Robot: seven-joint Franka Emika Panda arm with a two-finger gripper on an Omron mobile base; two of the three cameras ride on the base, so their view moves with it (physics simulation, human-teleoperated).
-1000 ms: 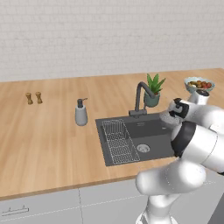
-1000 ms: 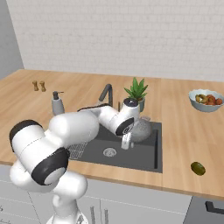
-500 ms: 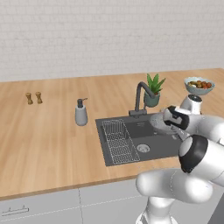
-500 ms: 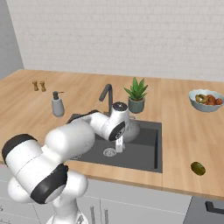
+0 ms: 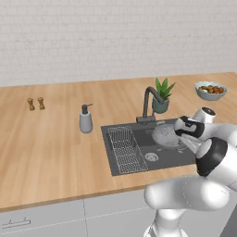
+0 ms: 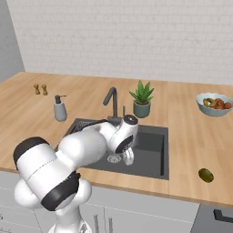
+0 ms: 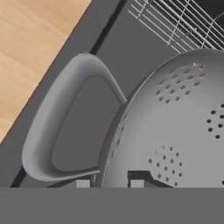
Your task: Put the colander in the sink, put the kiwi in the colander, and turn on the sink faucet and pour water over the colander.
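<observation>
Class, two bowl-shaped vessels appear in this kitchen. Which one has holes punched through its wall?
The colander, held over the sink: pale grey metal, perforated. The fruit bowl on the counter is solid.

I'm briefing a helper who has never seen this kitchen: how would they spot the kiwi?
Start at the dark sink in the wooden counter, then follow the counter's front edge towards the fruit bowl side. The kiwi lies there alone, small, oval and olive-brown, unlike the bowl's red and orange fruit.

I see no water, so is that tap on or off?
Off, it seems: nothing runs from the tap into the sink below.
</observation>
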